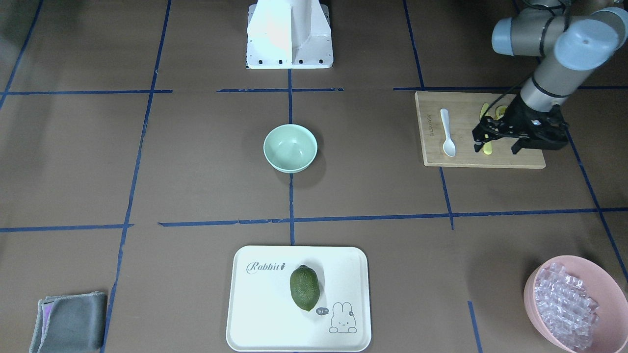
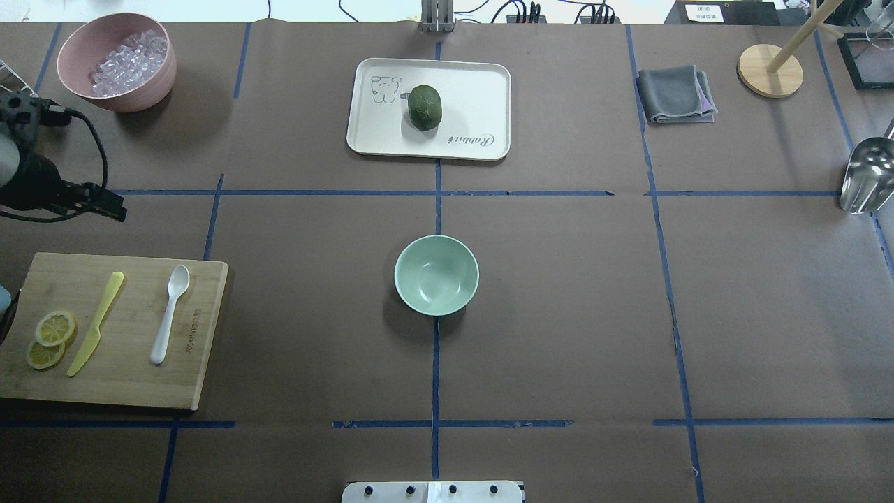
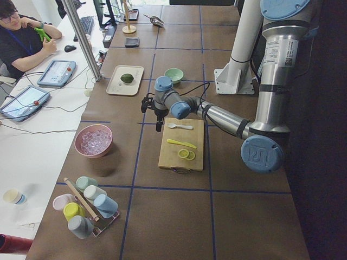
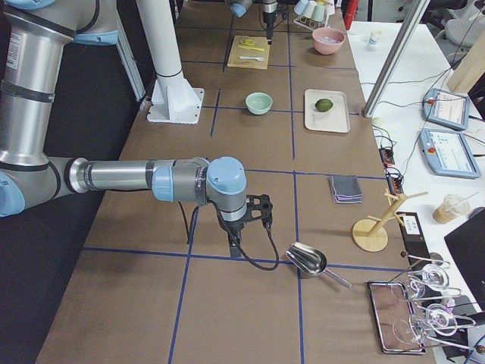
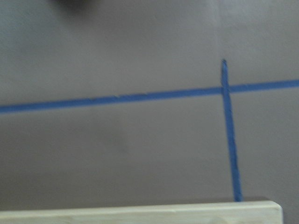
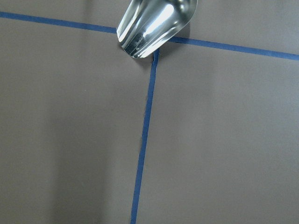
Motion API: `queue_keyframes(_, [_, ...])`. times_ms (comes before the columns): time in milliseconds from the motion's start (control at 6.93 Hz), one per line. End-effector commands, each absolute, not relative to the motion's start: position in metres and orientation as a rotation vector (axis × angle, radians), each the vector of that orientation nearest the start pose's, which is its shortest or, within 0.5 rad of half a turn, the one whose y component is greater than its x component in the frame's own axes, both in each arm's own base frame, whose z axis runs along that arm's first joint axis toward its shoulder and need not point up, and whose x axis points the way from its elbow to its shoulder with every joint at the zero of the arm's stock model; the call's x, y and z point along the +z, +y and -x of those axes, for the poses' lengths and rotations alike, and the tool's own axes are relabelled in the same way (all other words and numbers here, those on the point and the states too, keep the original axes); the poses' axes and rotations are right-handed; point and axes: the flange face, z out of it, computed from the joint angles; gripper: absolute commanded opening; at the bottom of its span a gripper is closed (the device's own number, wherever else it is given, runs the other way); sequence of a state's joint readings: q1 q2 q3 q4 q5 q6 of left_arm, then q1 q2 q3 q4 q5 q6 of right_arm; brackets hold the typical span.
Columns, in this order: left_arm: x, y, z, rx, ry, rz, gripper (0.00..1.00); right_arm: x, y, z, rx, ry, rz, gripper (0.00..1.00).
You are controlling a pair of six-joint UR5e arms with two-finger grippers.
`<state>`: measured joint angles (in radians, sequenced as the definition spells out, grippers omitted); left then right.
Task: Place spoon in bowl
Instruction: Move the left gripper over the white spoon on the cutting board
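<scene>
The white spoon (image 2: 170, 314) lies on a wooden cutting board (image 2: 119, 381) at the table's left, scoop pointing away from the robot; it also shows in the front view (image 1: 446, 132). The mint-green bowl (image 2: 436, 274) stands empty at the table's middle, also in the front view (image 1: 290, 147). My left gripper (image 1: 495, 147) hangs in the air by the board's far left part, apart from the spoon, jaws spread and empty. My right gripper (image 4: 235, 227) shows only in the right side view, far from both things; it is open and empty.
A yellow knife (image 2: 96, 323) and lemon slices (image 2: 50, 339) share the board. A pink bowl of clear pieces (image 2: 116, 61) stands far left. A tray (image 2: 482, 84) holds a green fruit. A grey cloth (image 2: 674, 94), wooden stand (image 2: 770, 70) and metal scoop (image 2: 866, 175) are at the right.
</scene>
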<state>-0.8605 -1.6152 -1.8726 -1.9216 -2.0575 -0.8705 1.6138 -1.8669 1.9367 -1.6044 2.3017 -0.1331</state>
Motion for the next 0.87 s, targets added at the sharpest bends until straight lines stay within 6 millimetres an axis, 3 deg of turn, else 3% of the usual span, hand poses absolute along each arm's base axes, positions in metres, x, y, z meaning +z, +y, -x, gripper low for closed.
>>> queue_keyframes(0, [0.453, -0.408, -0.314, 0.043, 0.816, -0.102, 1.00, 0.613, -0.366, -0.083, -0.099, -0.726, -0.097, 1.00])
queue_keyframes(144, [0.467, -0.394, -0.320, 0.067, 0.797, -0.077, 0.99, 0.614, -0.366, -0.083, -0.098, -0.726, -0.095, 1.00])
queue_keyframes(288, [0.468, -0.388, -0.328, 0.083, 0.797, -0.066, 0.99, 0.613, -0.366, -0.083, -0.099, -0.726, -0.097, 1.00])
queue_keyframes(721, [0.473, -0.387, -0.335, 0.101, 0.792, -0.055, 0.74, 0.613, -0.366, -0.083, -0.100, -0.726, -0.097, 1.00])
